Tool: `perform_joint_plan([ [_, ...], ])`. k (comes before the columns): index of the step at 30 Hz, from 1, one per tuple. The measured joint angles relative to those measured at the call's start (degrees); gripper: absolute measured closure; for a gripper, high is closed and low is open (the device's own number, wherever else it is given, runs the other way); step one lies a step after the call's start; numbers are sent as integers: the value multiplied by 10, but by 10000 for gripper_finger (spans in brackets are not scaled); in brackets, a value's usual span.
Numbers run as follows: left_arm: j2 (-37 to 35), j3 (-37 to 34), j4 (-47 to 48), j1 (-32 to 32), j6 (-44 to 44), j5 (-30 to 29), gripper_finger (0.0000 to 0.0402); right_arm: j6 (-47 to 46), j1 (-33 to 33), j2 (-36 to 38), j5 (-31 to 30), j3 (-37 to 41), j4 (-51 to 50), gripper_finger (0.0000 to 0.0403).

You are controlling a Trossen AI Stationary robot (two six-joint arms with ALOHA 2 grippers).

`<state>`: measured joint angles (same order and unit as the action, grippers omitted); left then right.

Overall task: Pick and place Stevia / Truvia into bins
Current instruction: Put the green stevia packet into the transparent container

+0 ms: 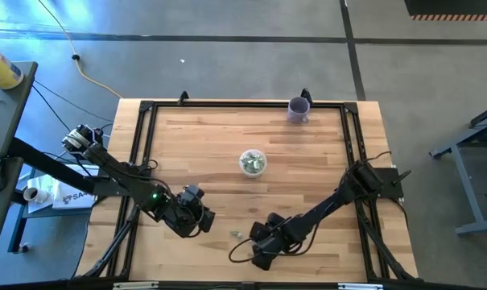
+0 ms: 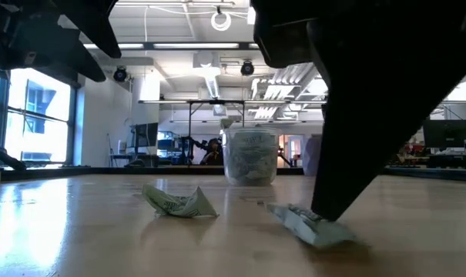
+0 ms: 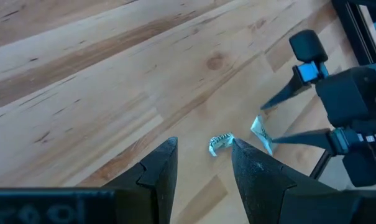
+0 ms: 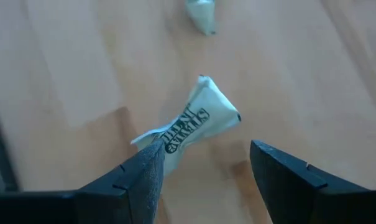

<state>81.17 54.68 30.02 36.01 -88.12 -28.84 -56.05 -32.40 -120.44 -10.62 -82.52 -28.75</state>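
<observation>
Wooden table (image 1: 227, 145) under office lights; right gripper (image 4: 203, 165), fingers spread, straddles a crumpled packet (image 4: 197, 124) near the front edge. Left gripper (image 3: 203, 168) hovers released beside another packet (image 3: 220, 142).

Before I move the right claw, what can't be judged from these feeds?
- Low view: the right claw hides where its tips meet the near packet.
- High view: the right claw hides one of the loose packets.
- Clear cup: packets inside blur together; the count is unreadable.
- Right wrist view: the second packet is cut off by the edge.
</observation>
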Motion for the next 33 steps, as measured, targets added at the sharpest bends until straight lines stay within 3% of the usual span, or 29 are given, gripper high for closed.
perform_joint_plan([
  [5,0,0,-1,0,-2,0,218,-10,1,0,-5,0,6,176],
  [13,0,0,-1,0,-6,-1,218,22,20,0,-65,-1,-8,176],
  [20,0,0,-1,0,-6,-4,218,0,66,3,-145,-1,-146,176],
  [28,0,0,-1,0,-6,-4,218,190,61,68,-182,-4,-186,176],
  [31,0,0,-1,0,-6,-5,218,342,56,87,-188,6,-188,176],
  [33,0,0,0,0,-2,-5,218,471,51,88,-150,12,-184,176],
])
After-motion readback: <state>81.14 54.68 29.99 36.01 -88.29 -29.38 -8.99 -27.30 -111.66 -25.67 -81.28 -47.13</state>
